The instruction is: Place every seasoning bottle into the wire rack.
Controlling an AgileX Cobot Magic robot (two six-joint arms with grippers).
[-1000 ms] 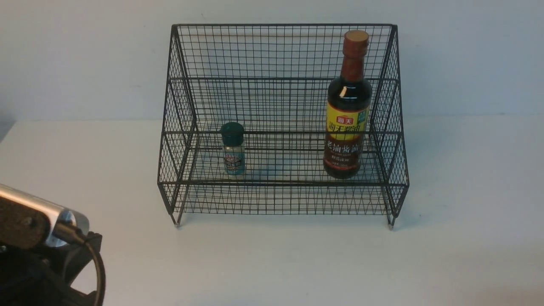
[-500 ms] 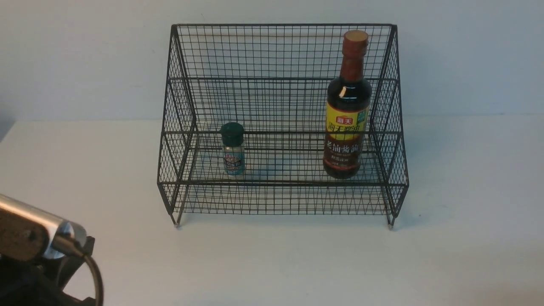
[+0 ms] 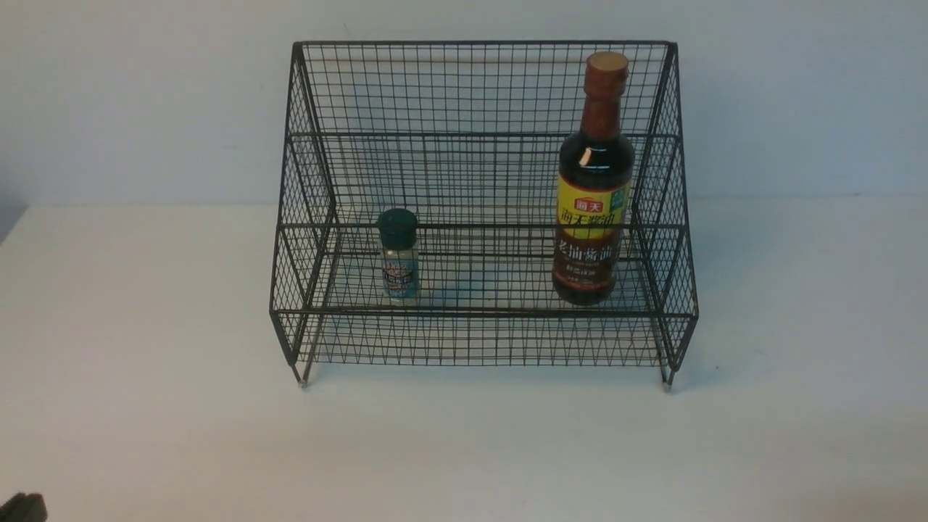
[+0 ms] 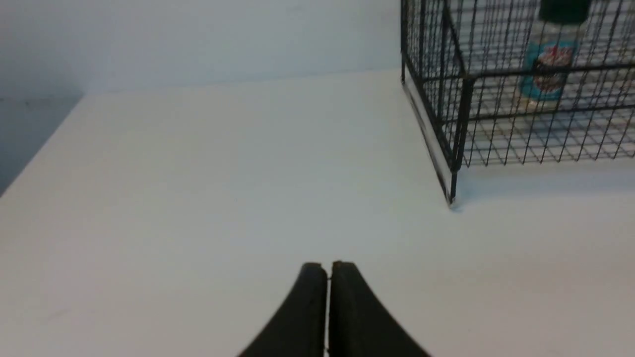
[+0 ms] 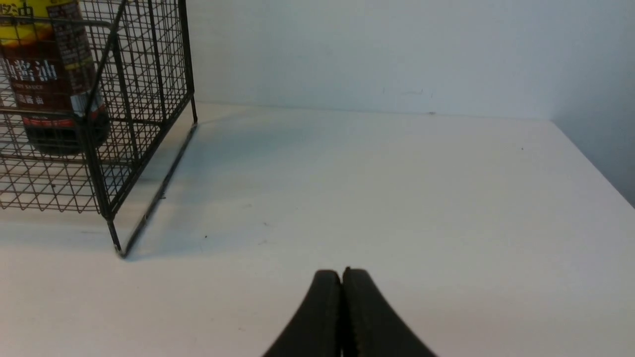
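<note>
The left arm had slid almost out of the front view, so the job looked done: the tall dark soy-sauce bottle and small clear green-lidded shaker jar stood upright on the black wire-mesh rack's lower shelf. Both the left gripper and right gripper hung low over the white bench, jaws pressed together, holding nothing.

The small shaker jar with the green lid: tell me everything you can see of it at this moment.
The shaker jar is small, with a clear body, a dark green lid and a blue-and-red label band around its lower half. It stands upright on the lower shelf of the wire rack, toward the robot's left side, well apart from the soy-sauce bottle. Only the mesh shelf under it touches it. The left wrist view shows it behind the rack's bars, lid partly cut off.
</note>
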